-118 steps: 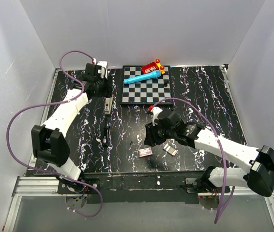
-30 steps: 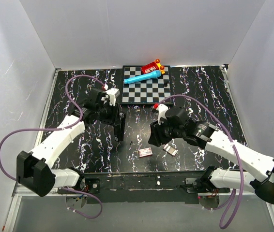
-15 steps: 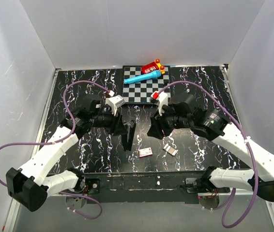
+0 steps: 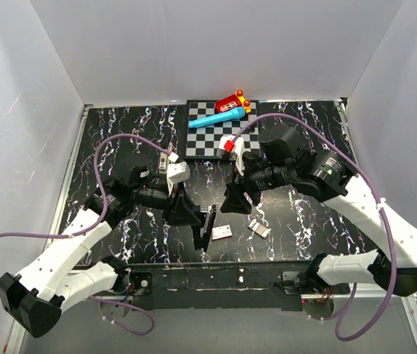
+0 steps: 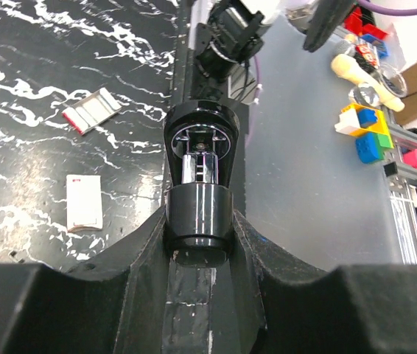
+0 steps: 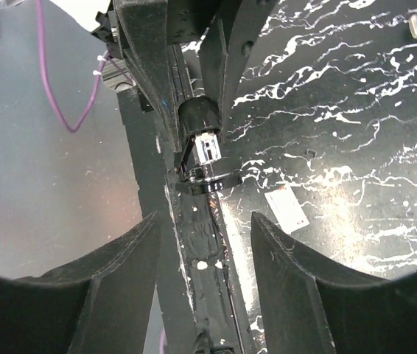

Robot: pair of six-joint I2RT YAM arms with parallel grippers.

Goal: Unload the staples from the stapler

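The left arm reaches across to the middle of the near edge, and its left gripper (image 4: 189, 215) is clenched on the stapler (image 4: 205, 228). It holds the stapler off the surface with one end pointing out past the table's front. The right arm comes in from the other side. The right gripper (image 4: 233, 200) has its fingers spread and grasps nothing, hanging just beside the stapler's upper end; in its wrist view the stapler sits ahead, lined up between the two fingers. The step in hand looks like the handover of work: one arm steadies the body while the other comes to work the magazine. Silvery metal shows at the stapler's exposed end, but it cannot be told whether a strip is inside. The next move probably calls for the right fingers to close on that metal part and draw or tip it, while the left grip does not twist. No staples are seen lying loose on the table. White walls (image 4: 216, 44) box the cell on three sides. The table (image 4: 304, 147) is black with white marbling. A checkerboard (image 4: 208, 140) lies at its far side, carrying a blue pen-shaped thing (image 4: 222, 118) and a red toy (image 4: 234, 102). A white-and-red box (image 4: 221, 232) lies just beside the stapler.
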